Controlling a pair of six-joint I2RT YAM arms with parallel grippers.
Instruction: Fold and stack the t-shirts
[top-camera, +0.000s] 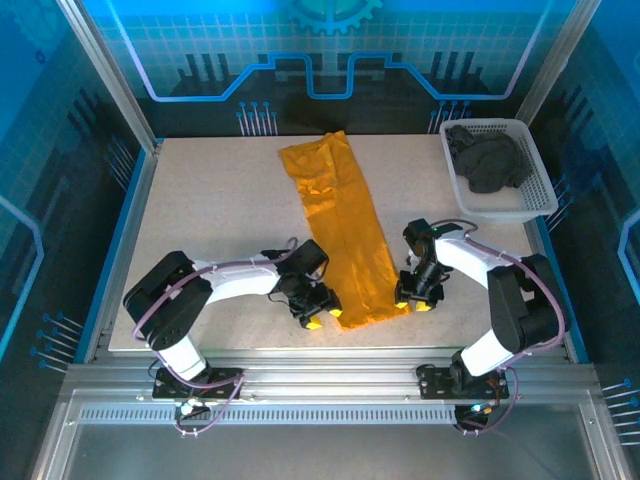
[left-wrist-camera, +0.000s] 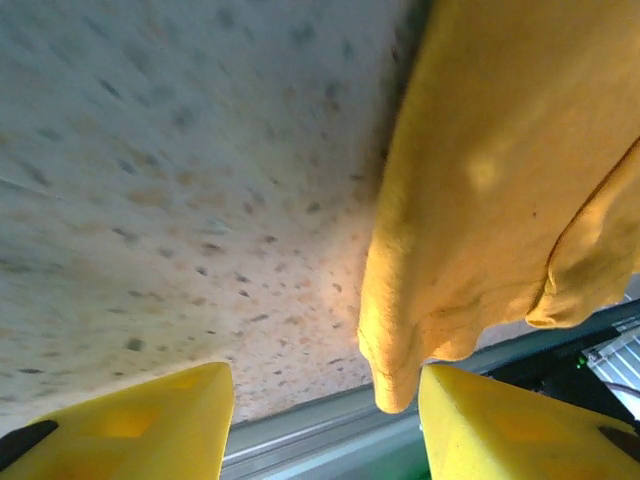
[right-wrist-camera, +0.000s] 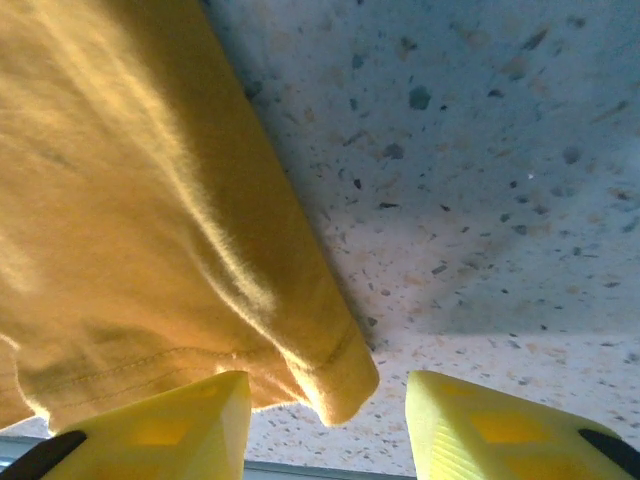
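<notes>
Left gripper (top-camera: 324, 317): low over the table's near edge, at the near left corner of the mustard-orange t-shirt. Its yellow fingers (left-wrist-camera: 150, 425) stand apart. In the left wrist view the cloth's corner lies in the gap between them, just beside one finger and not pinched.

Table (top-camera: 220, 220): pale speckled top, bare to the left of the shirt.

Mustard-orange t-shirt (top-camera: 340, 230): folded into a long narrow strip at mid-table. It runs from the far edge towards the near edge, slanting a little rightwards as it nears the arms. A wrinkled layer shows in the far half.

Right gripper (top-camera: 411, 305): low at the strip's near right corner. Its yellow fingers (right-wrist-camera: 510, 430) are spread. In the right wrist view the hemmed corner sits in the gap between them, unclamped.

White lattice basket (top-camera: 487, 124): at the far right corner of the table, well apart from the strip.

Dark charcoal grey t-shirt (top-camera: 490, 163): crumpled in a heap inside the basket.
</notes>
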